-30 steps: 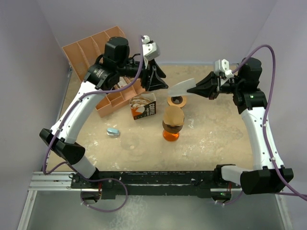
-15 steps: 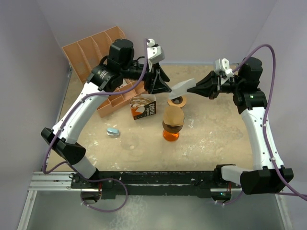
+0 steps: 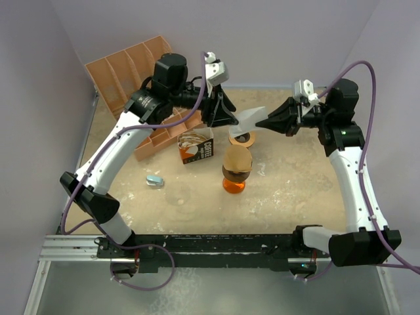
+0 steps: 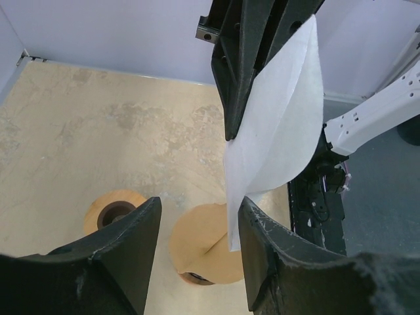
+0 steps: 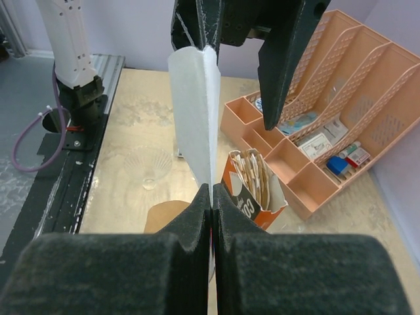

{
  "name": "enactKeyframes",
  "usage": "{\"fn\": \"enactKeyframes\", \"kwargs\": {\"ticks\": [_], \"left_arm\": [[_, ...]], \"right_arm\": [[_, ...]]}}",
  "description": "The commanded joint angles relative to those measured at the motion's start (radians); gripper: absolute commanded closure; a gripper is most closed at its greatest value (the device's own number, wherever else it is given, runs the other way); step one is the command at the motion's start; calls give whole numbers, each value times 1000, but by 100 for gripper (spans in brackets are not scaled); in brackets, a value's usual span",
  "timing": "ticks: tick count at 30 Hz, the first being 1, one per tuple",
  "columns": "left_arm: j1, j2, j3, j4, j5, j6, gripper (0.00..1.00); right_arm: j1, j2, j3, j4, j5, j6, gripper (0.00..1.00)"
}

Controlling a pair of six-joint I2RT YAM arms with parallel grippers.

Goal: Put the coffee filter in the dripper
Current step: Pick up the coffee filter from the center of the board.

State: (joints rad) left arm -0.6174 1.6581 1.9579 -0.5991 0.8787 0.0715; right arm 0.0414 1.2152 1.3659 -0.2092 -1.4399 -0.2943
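My right gripper is shut on a white paper coffee filter and holds it in the air above the table's far middle. It pinches the filter's lower edge in the right wrist view, where the filter stands upright. My left gripper is open, with its fingers either side of the filter's free edge. A clear glass dripper stands at the near left, also in the right wrist view. An orange vessel carries a brown filter.
An opened box of filters stands left of the orange vessel. A wooden ring lies under the held filter. A peach organiser tray fills the far left. A small blue object lies near the glass dripper.
My left gripper has moved right to the white filter and now straddles its free edge. The right gripper has held the filter almost still.
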Motion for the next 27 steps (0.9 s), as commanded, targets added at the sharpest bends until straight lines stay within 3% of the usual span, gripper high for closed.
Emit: {"fn": "enactKeyframes", "kwargs": {"ticks": [1,11,16,27], "left_arm": [[-10,1,-6,114,16,-72,52],[-8,-13,-92,292,48,-248,57],[-5,-25,-149,434,78,-403,57],[42,-53,-206,597,92,-554,55]], "right_arm": [[6,-29,1,53,-49,36,100],[6,-27,-6,75,-69,55,100],[6,-31,-13,104,-81,81,100],[5,-28,-17,111,-88,86,100]]}}
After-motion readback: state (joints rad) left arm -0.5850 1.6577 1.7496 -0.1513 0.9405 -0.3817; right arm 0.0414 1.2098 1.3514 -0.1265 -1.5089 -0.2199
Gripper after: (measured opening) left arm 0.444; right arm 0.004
